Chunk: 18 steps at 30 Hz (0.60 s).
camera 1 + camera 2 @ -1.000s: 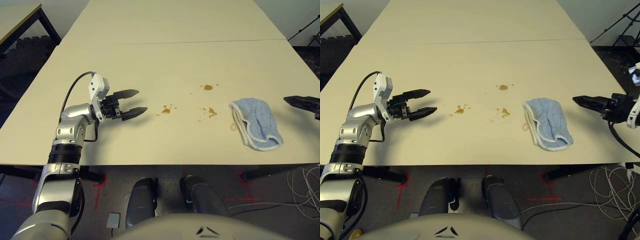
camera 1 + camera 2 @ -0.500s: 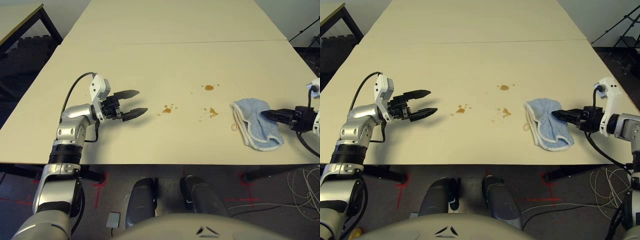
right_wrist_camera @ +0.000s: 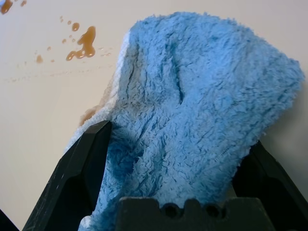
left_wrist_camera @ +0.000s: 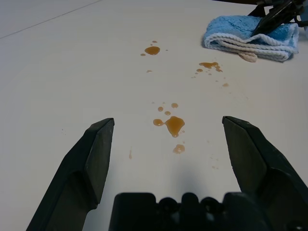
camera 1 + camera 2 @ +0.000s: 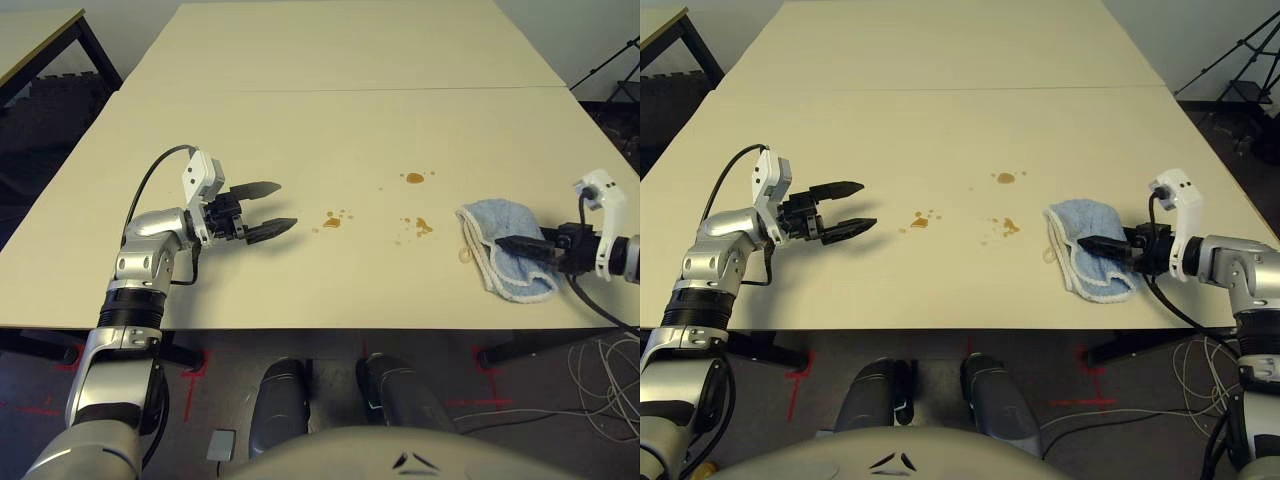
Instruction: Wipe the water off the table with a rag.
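Our right gripper (image 5: pixel 1110 250) stands wide open over the blue rag (image 5: pixel 1090 222), perhaps touching it. Our left gripper (image 5: pixel 275 210) is open too, its fingertips near amber water (image 5: pixel 332 222) on the pale table (image 5: pixel 330 140). Beyond both grippers are a table seam and a smaller table (image 5: pixel 35 35).

even indoor brightness, soft shadow (rather faint) under the left fingers (image 5: pixel 262 231)
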Motion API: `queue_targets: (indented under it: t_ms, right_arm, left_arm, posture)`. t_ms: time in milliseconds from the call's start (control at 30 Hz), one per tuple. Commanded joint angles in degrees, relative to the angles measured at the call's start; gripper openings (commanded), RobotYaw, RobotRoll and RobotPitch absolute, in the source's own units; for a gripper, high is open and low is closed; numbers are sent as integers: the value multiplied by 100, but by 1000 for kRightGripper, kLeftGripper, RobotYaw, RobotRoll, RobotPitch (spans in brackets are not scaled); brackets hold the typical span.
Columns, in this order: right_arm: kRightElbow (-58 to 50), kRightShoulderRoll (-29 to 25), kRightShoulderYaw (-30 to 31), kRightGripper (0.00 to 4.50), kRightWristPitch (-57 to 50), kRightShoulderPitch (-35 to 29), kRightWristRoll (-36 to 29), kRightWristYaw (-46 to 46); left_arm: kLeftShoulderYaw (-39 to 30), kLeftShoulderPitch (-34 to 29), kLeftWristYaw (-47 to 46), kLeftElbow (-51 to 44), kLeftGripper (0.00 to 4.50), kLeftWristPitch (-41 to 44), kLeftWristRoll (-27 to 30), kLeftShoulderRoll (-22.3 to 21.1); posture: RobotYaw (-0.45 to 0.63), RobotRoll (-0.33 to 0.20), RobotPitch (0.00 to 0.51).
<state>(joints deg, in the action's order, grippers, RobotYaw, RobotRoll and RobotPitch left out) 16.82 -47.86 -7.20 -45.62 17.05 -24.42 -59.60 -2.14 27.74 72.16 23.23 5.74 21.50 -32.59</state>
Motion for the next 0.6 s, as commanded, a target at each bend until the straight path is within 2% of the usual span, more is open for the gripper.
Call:
queue_targets:
  t_ms: [33,67,133,400,467,500,600]
  right_arm:
    - [-1,166,309,4476,-18,-214,152,79]
    - [-6,178,300,4476,-3,-224,178,108]
    - [23,204,303,3887,89,-223,277,189]
    - [120,309,44,946,368,-71,369,450]
    - [20,450,-232,265,267,20,127,550]
    - [-121,617,-476,69,70,77,-174,595]
    - [-638,921,-736,67,-378,-8,-604,737]
  left_arm:
    - [67,-21,63,-19,4500,14,-74,-53]
    - [67,-19,66,-15,4500,13,-75,-55]
    - [67,0,67,12,4500,2,-85,-57]
    - [58,-52,65,-47,4500,41,-70,-72]
    - [55,-75,64,-62,4500,49,-69,-86]
    - [51,-87,68,-62,4500,48,-70,-97]
    - [43,-102,61,-60,4500,34,-80,-120]
  posture:
    - [-236,0,112]
    - [-236,0,113]
    - [-236,0,114]
    - [-233,0,120]
    - [-230,0,121]
    - [-230,0,121]
    - [-228,0,121]
